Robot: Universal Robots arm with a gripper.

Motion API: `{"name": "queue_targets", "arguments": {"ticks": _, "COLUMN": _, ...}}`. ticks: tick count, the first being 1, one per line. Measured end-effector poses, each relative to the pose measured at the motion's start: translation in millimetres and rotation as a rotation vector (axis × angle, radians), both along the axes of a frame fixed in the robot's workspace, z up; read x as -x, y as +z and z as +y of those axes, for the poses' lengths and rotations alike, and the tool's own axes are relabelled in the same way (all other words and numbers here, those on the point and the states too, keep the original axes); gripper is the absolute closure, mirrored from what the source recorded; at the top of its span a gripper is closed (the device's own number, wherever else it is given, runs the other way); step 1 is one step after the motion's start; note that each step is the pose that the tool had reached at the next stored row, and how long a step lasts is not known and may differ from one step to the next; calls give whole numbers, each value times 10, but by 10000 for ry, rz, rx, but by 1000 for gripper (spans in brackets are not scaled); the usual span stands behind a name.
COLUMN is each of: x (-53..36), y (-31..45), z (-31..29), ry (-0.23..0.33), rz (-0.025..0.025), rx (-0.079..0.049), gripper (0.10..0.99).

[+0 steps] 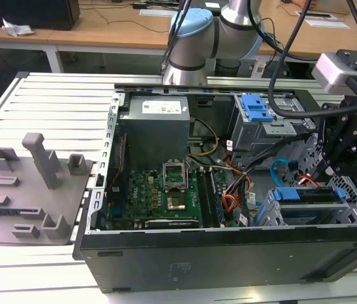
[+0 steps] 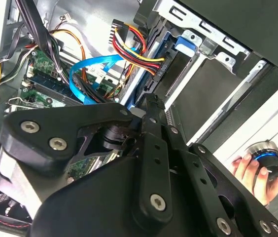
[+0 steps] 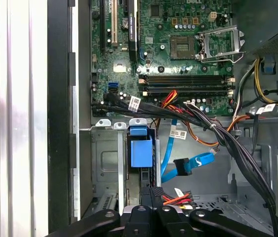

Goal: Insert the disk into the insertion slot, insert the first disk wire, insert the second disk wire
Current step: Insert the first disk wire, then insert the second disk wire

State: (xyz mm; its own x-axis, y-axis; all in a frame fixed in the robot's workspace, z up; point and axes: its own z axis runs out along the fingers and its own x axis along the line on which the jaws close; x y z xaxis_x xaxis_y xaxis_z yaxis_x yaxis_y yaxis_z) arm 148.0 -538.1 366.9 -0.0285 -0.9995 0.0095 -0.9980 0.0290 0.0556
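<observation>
The disk (image 1: pixel 295 195), seen by its blue carrier (image 3: pixel 140 150), sits inside the grey insertion slot (image 1: pixel 268 218) at the case's front, on the exterior view's right. My black gripper (image 1: pixel 323 170) hangs just above the disk's rear edge. Its fingers are drawn together on the black connector (image 2: pixel 155 75) of the first disk wire (image 3: pixel 176 199), a red, yellow and black bundle. That connector lies against the disk's edge. The second disk wire (image 3: pixel 191 164), a flat blue cable with a black plug, lies loose beside the slot, apart from the gripper (image 3: pixel 151 193).
A taller grey cage with a blue latch (image 1: pixel 256 109) stands behind the slot. Black cable bundles (image 3: pixel 213 131) cross between motherboard (image 1: pixel 159 190) and drive bays. A hand holds a round knob (image 2: pixel 264 158) outside the case. A grey fixture plate (image 1: pixel 26 183) lies at the exterior view's left.
</observation>
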Motion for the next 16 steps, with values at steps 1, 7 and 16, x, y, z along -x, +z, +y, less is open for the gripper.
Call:
{"name": "queue_targets", "arguments": {"ticks": 1, "x": 0, "y": 0, "z": 0, "ry": 0, "rz": 0, "rx": 1, "gripper": 980}}
{"name": "queue_targets", "arguments": {"ticks": 7, "x": 0, "y": -2, "z": 0, "ry": 0, "rz": 0, "rx": 0, "gripper": 980}}
{"name": "queue_targets", "arguments": {"ticks": 16, "x": 2, "y": -3, "z": 76, "ry": -3, "rz": -1, "rx": 2, "gripper": 667}}
